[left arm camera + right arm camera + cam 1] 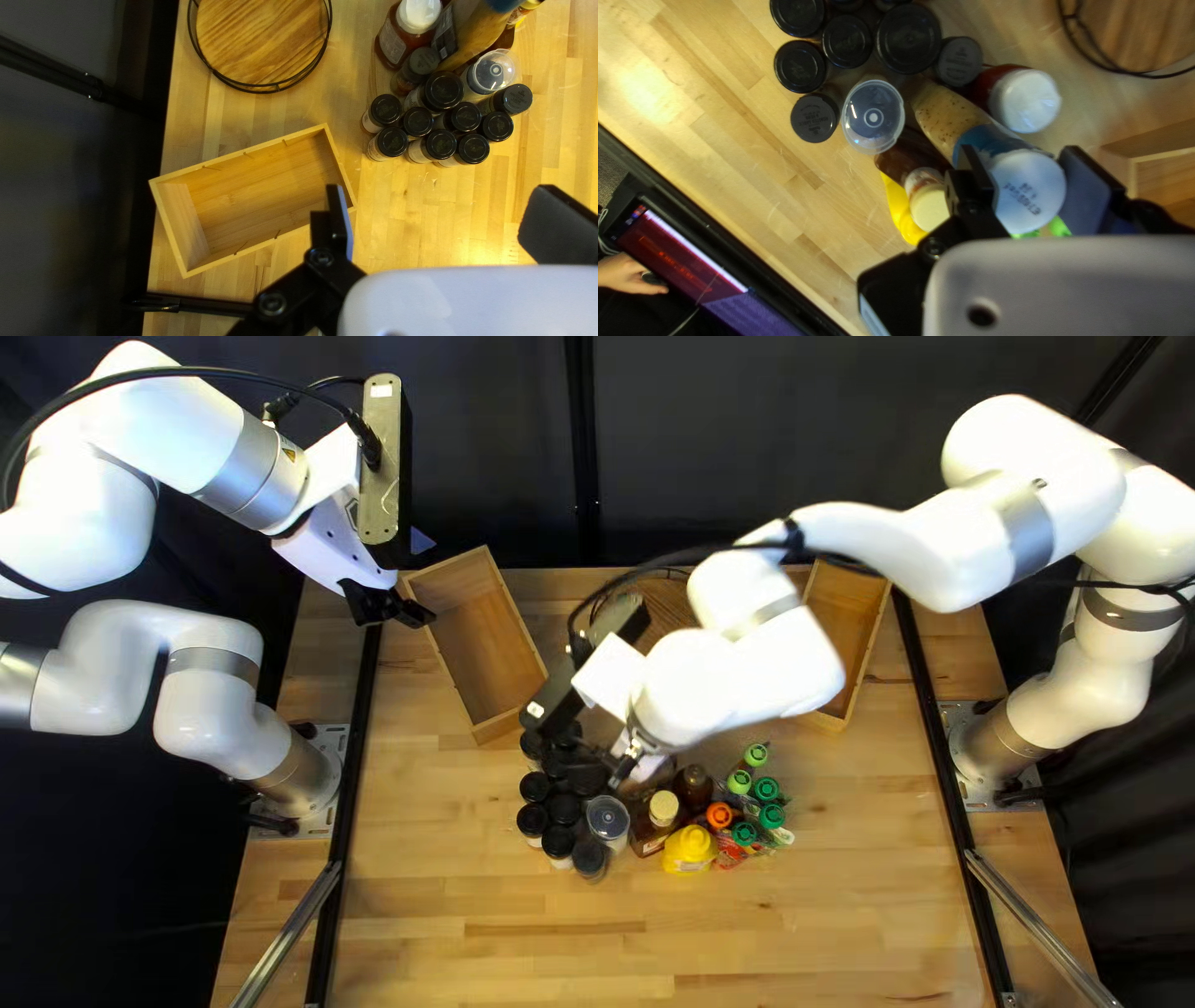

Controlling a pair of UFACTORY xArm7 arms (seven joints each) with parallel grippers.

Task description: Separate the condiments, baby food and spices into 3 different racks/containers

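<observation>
At the near side, past the tabletop's edge, a person's hand (626,274) is seen by a screen (685,261) in the right wrist view.

On the tabletop (498,958), a yellow bottle (688,850) is set at the near side of a big bunch. Next to it, small jars with black lids (440,144) are packed close together near the middle of the top left view, with a jar with a clear lid (608,818) beside them. A brown bottle with a cream lid (660,809) is stood by the yellow bottle. To the right, little bottles with green tops (766,789) are bunched with a bottle with an orange top (718,815).

Among these, a tan bottle (952,118) with a blue label and a white lid is gripped near its lid by the right pincer (623,769). Whether its bottom is lifted cannot be told. A red bottle with a white lid (1024,99) is seen just beside it.

Farther back, one wooden box (486,635) is placed at a slant left of the round wooden tray (261,37), which is ringed with black wire. The other wooden box (847,622) is placed to the tray's right and is partly hidden by the right arm. The left pincer (386,605) is held by the first box's far end, with its fingers spread wide. Behind it all, a dark curtain (747,436) is hung.
</observation>
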